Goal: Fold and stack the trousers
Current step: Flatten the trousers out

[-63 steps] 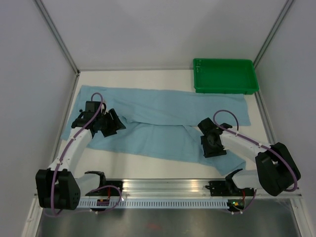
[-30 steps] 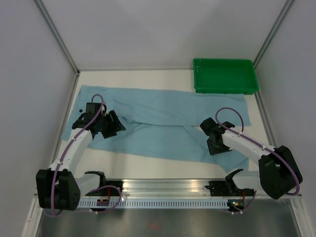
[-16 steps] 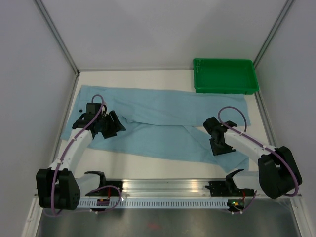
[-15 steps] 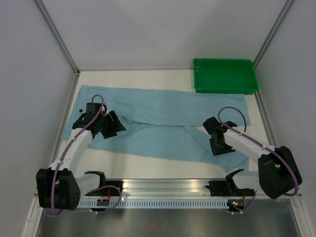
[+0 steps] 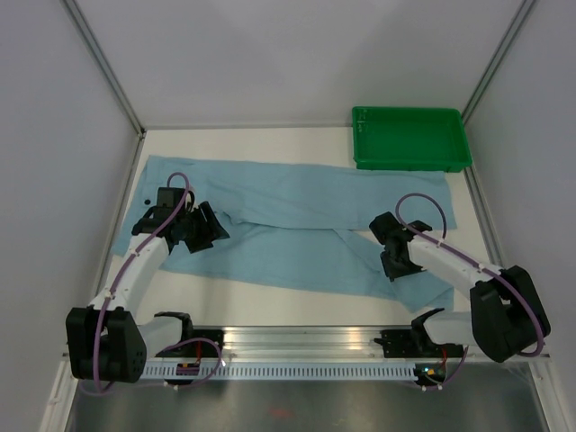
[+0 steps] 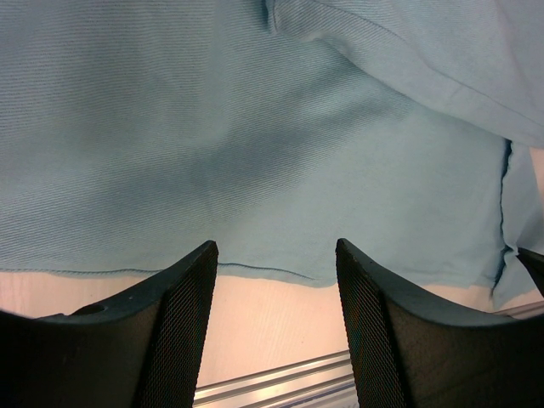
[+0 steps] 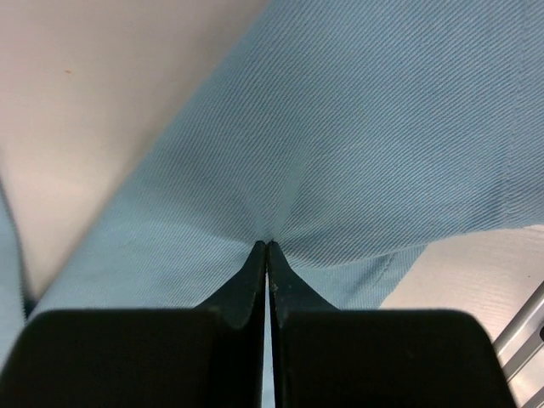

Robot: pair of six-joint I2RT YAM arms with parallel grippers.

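Observation:
The light blue trousers (image 5: 297, 225) lie spread across the table, the legs running left to right and overlapping in the middle. My left gripper (image 5: 205, 227) hangs open over their left part; in the left wrist view its jaws (image 6: 276, 248) frame the near hem of the trousers (image 6: 255, 127) and the bare table (image 6: 272, 323), with nothing between them. My right gripper (image 5: 396, 267) is down on the near right part of the cloth. In the right wrist view it (image 7: 268, 245) is shut, and the trousers (image 7: 382, 127) pucker at its tips.
A green plastic tray (image 5: 409, 165) stands at the back right corner, just beyond the trousers. White walls close in the table on the left, back and right. An aluminium rail (image 6: 280, 382) runs along the near edge.
My right gripper has closed from partly open, pinching the cloth at the near right of the trousers. The left arm has hardly moved, and the near right part of the trousers has shifted a little to the right and back.

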